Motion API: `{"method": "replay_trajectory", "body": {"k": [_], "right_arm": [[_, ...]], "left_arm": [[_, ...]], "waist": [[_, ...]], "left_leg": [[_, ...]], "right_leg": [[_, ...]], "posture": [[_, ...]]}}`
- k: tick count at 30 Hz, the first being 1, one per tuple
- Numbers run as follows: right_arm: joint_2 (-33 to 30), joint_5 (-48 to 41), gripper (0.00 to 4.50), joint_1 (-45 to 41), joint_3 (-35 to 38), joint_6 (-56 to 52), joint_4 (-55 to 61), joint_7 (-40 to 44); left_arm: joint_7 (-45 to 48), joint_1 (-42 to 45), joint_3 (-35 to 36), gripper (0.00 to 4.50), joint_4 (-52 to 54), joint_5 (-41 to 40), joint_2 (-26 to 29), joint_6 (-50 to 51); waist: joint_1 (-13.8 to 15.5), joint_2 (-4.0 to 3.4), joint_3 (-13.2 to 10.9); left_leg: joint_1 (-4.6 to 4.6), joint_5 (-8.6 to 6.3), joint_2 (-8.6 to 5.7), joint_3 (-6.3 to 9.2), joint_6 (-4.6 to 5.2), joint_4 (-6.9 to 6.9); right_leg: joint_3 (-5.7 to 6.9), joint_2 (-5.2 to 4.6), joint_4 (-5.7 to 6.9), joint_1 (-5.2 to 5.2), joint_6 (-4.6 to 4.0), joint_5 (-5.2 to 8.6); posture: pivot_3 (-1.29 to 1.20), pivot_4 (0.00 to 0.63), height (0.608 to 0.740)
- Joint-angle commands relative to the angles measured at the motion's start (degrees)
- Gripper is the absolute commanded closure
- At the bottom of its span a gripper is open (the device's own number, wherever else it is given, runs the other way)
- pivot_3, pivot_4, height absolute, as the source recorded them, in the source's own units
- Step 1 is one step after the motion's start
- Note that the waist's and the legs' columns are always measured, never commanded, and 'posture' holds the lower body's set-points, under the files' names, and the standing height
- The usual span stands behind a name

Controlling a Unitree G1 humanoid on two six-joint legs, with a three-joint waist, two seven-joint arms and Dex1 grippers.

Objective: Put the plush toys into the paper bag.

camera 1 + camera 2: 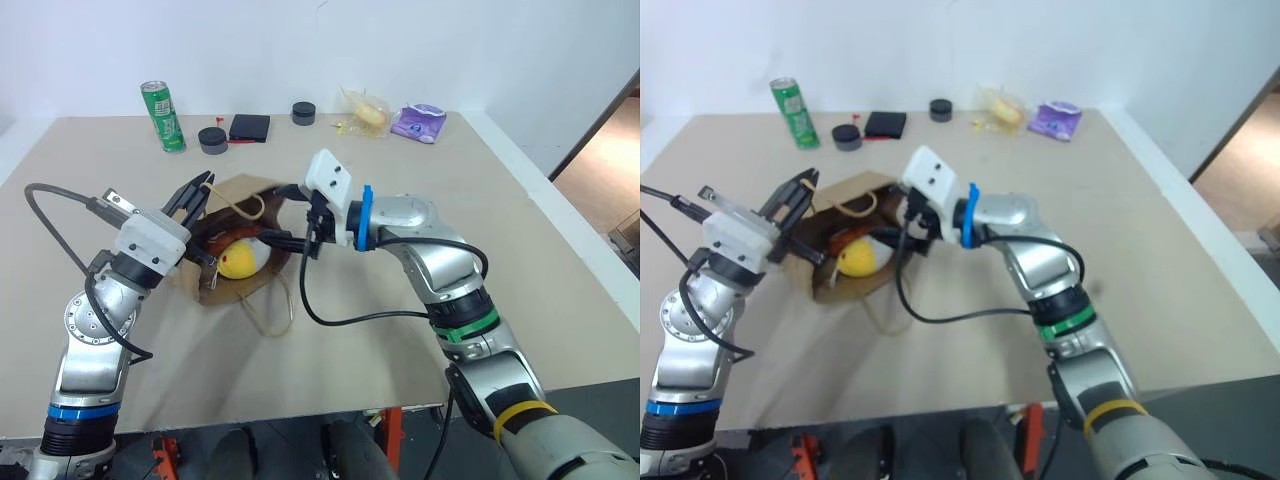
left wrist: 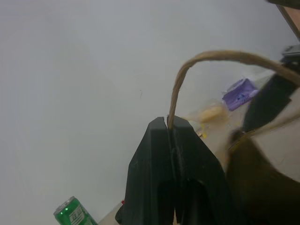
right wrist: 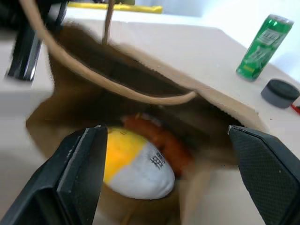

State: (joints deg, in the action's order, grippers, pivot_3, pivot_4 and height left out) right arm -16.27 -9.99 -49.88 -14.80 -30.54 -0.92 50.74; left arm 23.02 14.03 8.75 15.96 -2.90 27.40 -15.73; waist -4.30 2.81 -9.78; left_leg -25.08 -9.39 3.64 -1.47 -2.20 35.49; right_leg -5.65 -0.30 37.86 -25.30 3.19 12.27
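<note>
Paper bag (image 1: 236, 283) has the egg toy (image 3: 133, 165) and monkey (image 3: 159, 138) inside; left gripper (image 2: 169, 129) pinches its handle (image 2: 206, 61), right gripper (image 3: 166, 154) gaping empty at its mouth.

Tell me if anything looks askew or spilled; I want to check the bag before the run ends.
Nothing has spilled. The paper bag gapes open, its mouth held up by the left gripper shut on one handle. The yellow-and-white plush and a brown plush lie inside. The right gripper is open at the mouth.

No text legible, green can (image 1: 162, 116) label unreadable
</note>
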Motion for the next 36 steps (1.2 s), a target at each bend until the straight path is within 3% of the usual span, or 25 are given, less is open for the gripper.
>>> {"method": "replay_trajectory", "body": {"k": [1,3,6,10,14,19,24,27,34,36], "right_arm": [[-3.24,-0.65,0.07,2.38,0.84,3.35,4.24,2.36],[-6.59,-2.60,0.07,6.69,1.37,7.09,8.09,6.77],[-10.99,0.24,0.07,13.86,-0.17,20.92,9.98,10.25],[-12.69,14.15,0.07,19.30,-3.96,47.68,3.10,2.46],[-11.33,28.55,0.07,20.05,-7.71,66.98,-4.86,-10.29],[-8.38,40.69,0.07,16.72,-10.94,75.25,-14.39,-22.29],[-4.81,45.40,0.07,14.00,-11.55,79.06,-20.34,-32.13],[-3.25,45.43,0.81,12.53,-10.16,81.60,-20.43,-37.03],[-4.68,36.90,3.95,9.65,-4.97,82.98,-15.44,-38.07],[-5.06,34.64,4.41,7.52,-3.04,81.90,-14.40,-37.80]], "left_arm": [[-0.31,1.21,0.78,4.50,-0.14,-1.57,-0.10,0.83],[-0.71,1.48,1.32,4.50,-0.14,-2.25,-0.23,1.88],[-0.60,1.71,1.52,4.50,-0.30,-2.59,0.00,2.26],[-0.56,2.00,1.77,4.50,-0.72,-2.96,0.10,2.66],[-0.66,2.56,1.65,4.50,-1.23,-3.27,-0.11,3.06],[-0.49,2.90,1.61,4.50,-1.29,-3.59,-0.06,3.62],[-0.50,3.26,1.50,4.50,-1.14,-3.56,-0.02,4.09],[-0.48,3.22,1.71,4.50,-1.07,-3.49,0.14,4.29],[-0.84,3.43,2.55,4.50,-1.46,-3.69,0.31,4.68],[-1.08,3.84,2.63,4.50,-1.44,-3.99,0.10,5.02]], "waist": [[0.00,0.00,0.00],[0.04,0.00,0.00],[0.34,0.01,0.00],[-0.10,0.00,0.00],[-0.13,0.01,0.01],[-0.11,0.03,0.01],[-0.09,0.07,0.03],[-0.09,0.06,0.03],[-0.03,0.06,0.03],[-0.03,0.07,0.03]], "left_leg": [[0.00,0.00,0.00,-0.01,0.00,0.00],[-0.01,0.00,-0.01,0.00,0.00,0.00],[-0.02,-0.05,-0.05,0.02,0.01,-0.01],[0.05,-0.09,-0.05,-0.05,0.00,0.01],[0.20,-0.07,-0.04,-0.05,0.01,0.01],[0.19,-0.05,-0.07,-0.13,-0.01,0.14],[0.25,-0.05,-0.07,-0.13,0.00,0.18],[0.29,-0.05,-0.06,-0.12,0.00,0.14],[0.29,-0.05,-0.07,-0.12,0.00,0.16],[0.30,-0.05,-0.07,-0.12,0.01,0.16]], "right_leg": [[-0.01,0.00,0.00,0.00,0.00,0.00],[-0.01,0.00,0.00,0.00,0.01,0.01],[-0.01,-0.03,0.00,0.04,0.13,0.15],[-0.09,-0.02,0.00,0.03,0.12,0.13],[-0.08,0.01,0.00,0.11,0.05,0.08],[-0.21,-0.02,0.00,0.14,0.00,0.07],[-0.23,-0.02,0.00,0.21,-0.06,0.07],[-0.24,-0.01,0.00,0.23,-0.11,0.08],[-0.26,-0.03,0.00,0.29,-0.04,0.05],[-0.27,-0.03,0.00,0.28,-0.05,0.04]], "posture": [[0.00,0.150,0.740],[0.00,0.150,0.740],[0.00,0.150,0.740],[0.00,0.150,0.740],[0.00,0.150,0.740],[0.00,0.150,0.740],[0.00,0.150,0.740],[0.00,0.150,0.740],[0.00,0.150,0.740],[0.00,0.150,0.740]]}}
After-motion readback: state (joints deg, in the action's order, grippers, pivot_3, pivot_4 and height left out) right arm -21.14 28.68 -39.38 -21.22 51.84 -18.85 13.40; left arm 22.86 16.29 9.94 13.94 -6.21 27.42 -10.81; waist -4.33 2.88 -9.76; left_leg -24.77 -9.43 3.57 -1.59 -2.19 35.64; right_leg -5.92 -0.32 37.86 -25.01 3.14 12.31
